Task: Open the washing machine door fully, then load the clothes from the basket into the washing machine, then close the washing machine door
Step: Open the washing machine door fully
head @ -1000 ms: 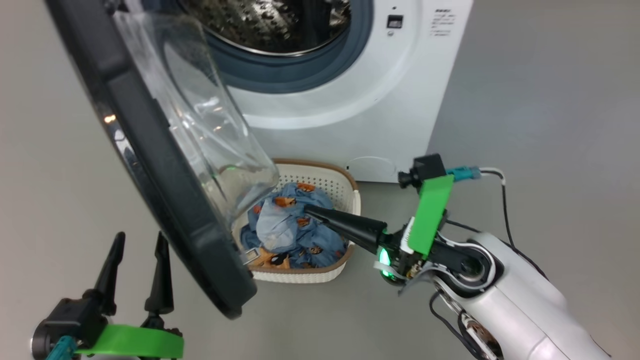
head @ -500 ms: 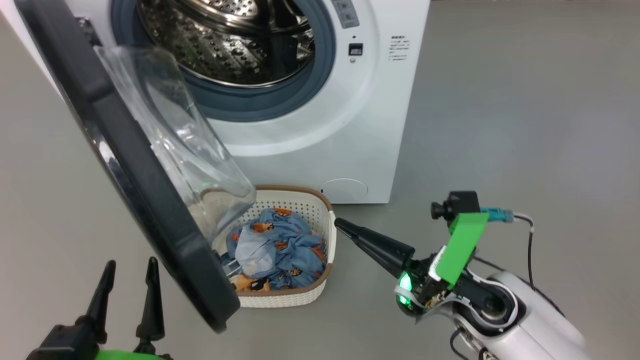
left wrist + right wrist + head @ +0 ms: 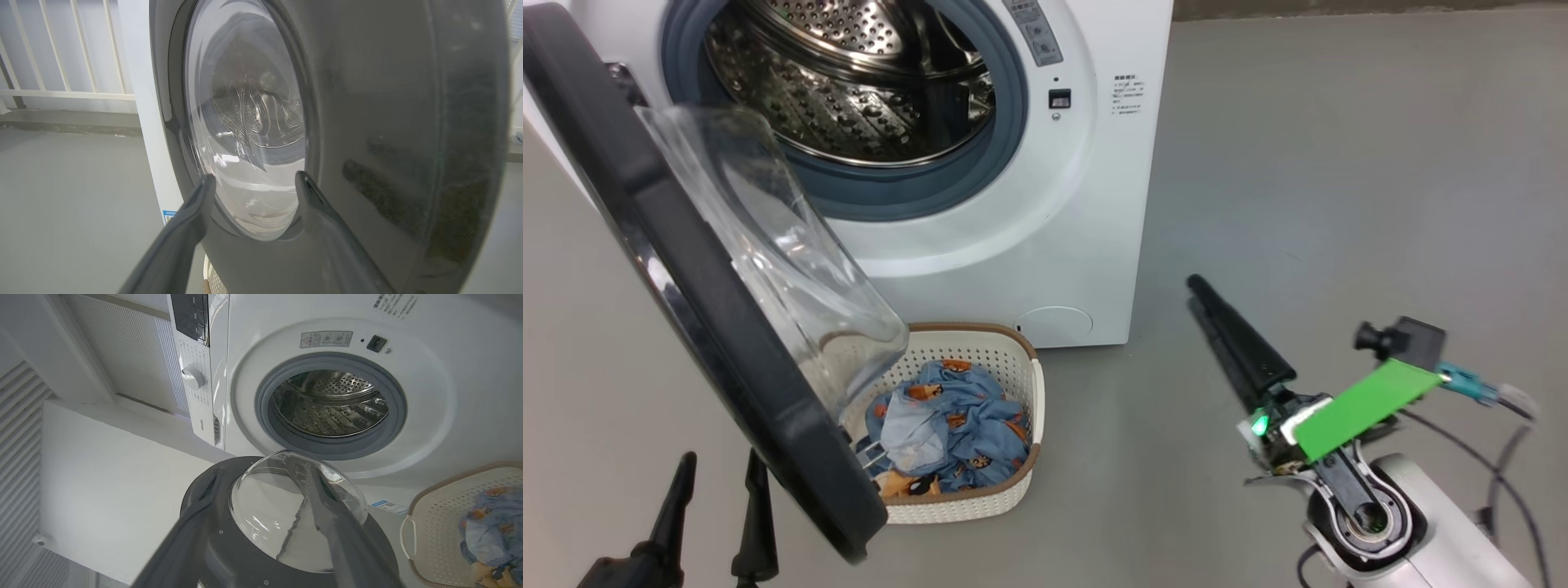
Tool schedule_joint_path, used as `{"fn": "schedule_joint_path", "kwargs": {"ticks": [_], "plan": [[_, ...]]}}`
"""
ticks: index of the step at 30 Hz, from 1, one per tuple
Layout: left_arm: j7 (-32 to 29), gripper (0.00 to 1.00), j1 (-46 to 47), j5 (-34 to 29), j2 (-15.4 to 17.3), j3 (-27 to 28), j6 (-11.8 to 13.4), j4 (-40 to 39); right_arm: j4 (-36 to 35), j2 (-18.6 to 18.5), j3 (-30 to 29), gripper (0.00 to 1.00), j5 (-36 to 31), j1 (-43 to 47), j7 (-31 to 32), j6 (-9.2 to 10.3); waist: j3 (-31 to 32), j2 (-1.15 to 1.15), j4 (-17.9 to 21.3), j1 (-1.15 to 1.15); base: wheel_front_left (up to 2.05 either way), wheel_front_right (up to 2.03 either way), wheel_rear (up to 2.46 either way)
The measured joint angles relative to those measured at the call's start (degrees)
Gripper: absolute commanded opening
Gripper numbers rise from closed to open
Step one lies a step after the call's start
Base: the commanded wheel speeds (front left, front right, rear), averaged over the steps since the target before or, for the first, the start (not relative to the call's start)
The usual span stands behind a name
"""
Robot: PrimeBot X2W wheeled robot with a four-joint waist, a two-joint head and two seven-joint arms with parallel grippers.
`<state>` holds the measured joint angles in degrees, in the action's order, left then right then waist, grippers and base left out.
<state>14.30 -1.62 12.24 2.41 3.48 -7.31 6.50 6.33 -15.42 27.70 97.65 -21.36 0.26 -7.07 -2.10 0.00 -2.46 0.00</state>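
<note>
Clothes [image 3: 956,416] lie in basket [image 3: 968,510], well apart from right claw [image 3: 1199,287], since withdrawn, jaws spread, empty; left claw [image 3: 723,457] likewise spread, empty.

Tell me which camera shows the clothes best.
Head view: the clothes lie piled in the basket, mostly unobstructed. Right wrist view catches them cropped at its edge; left wrist view faces the washing machine door.
</note>
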Motion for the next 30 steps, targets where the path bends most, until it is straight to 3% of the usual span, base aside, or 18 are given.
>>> {"fn": "schedule_joint_path", "kwargs": {"ticks": [8, 11, 20, 30], "plan": [[0.00, 1.00, -0.20, 0.00, -0.08, 0.03, 0.00, -0.37, 2.79, -3.04, -1.85, 1.00, -19.78, 0.29, -13.11, 0.00, 0.09, 0.00, 0.54, 0.00, 0.00, 0.00, 0.00], [0.00, 1.00, -0.24, 0.01, -0.18, 0.26, 0.00, -0.57, 6.27, -3.28, -4.80, 1.00, -32.16, 0.32, -14.26, 0.00, 0.12, 0.00, 0.75, 0.00, 0.00, 0.00, 0.00], [0.00, 1.00, -0.68, 0.01, -0.23, 0.21, 0.00, -1.00, 2.90, 4.56, -19.72, 1.00, -62.46, 7.12, -14.57, -0.01, -0.05, 0.00, 0.73, 0.00, 0.00, 0.00, 0.00], [0.00, 1.00, -0.68, -0.08, -0.25, 0.26, 0.00, -1.29, -1.96, 8.77, -25.91, 1.00, -78.98, 16.10, -14.57, -0.04, -0.39, 0.00, 0.65, 0.00, 0.00, 0.00, 0.00]]}}
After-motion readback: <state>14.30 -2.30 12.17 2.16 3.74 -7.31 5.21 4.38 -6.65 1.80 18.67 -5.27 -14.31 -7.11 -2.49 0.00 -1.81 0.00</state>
